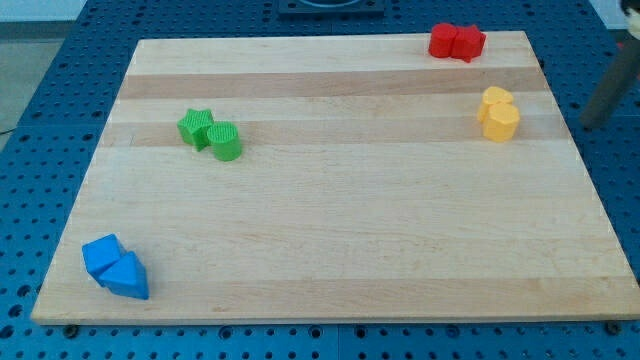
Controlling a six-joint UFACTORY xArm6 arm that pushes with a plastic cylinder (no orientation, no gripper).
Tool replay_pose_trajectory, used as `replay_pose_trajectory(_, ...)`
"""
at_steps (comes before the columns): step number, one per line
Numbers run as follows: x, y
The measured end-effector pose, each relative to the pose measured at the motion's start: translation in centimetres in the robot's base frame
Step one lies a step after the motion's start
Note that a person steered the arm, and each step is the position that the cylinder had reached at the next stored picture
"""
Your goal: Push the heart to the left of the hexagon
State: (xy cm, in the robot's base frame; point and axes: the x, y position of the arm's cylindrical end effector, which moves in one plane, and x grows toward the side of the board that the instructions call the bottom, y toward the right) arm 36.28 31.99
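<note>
Yellow heart (pixel 494 99) and the rod's tip (pixel 590 123) are apart: the tip, a blurred plain dark end that pinches nothing and touches no block, hangs past the wooden board's (pixel 330 250) right edge, level with the yellow pair. Nearest the tip is the yellow hexagon (pixel 503 122), with the heart touching it on its upper-left side by the view's right edge. Farther out are two red blocks (pixel 457 42) at the view's top right, a green star (pixel 196 127) against a green cylinder (pixel 226 141) at the left, and a blue cube (pixel 102 256) against a blue triangle (pixel 127 277) at the bottom left.
</note>
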Motion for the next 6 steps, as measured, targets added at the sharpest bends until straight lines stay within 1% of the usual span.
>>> replay_pose_trajectory(1, -2.8, -5.1)
replay_pose_trajectory(2, -3.1, -9.8)
replay_pose_trajectory(3, -3.1, -12.5)
replay_pose_trajectory(5, 0.7, -12.9)
replay_pose_trajectory(6, -1.6, -12.9)
